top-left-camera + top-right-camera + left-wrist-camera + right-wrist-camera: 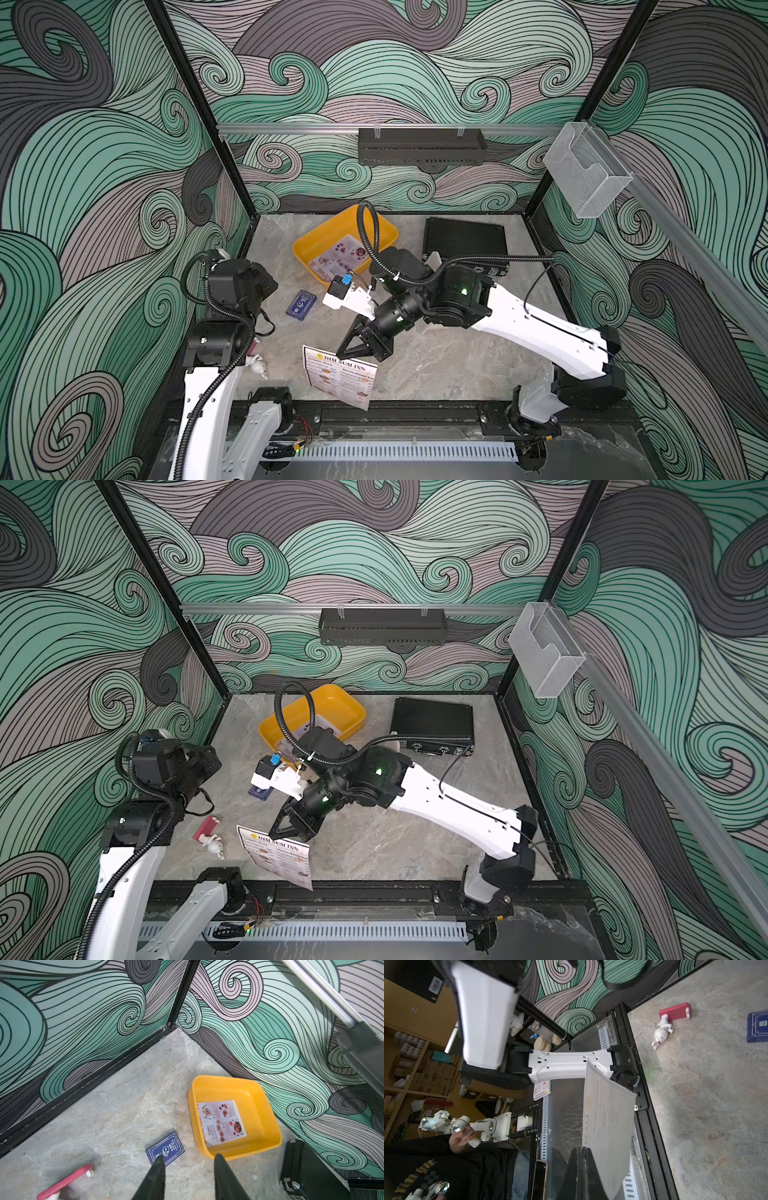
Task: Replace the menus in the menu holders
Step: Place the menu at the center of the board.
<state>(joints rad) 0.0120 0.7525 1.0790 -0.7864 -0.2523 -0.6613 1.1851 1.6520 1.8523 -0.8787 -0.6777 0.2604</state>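
My right gripper (pixel 347 355) is shut on the top edge of the white "DIM SUM INN" menu (pixel 340 376), which hangs curved in the air above the front part of the table in both top views (pixel 276 854). The right wrist view shows the sheet (pixel 608 1115) pinched between closed jaws (pixel 581 1148). The lavender "SPECIAL MENU" sheet (pixel 221 1122) lies flat inside the yellow tub (pixel 268 1126). My left gripper (pixel 189 1158) is open and empty above the table, near the tub's front corner. A pale frosted edge (pixel 434 258) shows behind my right arm; I cannot tell whether it is the menu holder.
A dark blue card (pixel 301 304) lies left of centre. A red block (pixel 205 829) and a white rabbit figure (pixel 216 845) lie near the left arm. The black ribbed case (pixel 465 243) sits at the back right. A black shelf (pixel 422 146) and clear box (pixel 586 174) hang on the walls.
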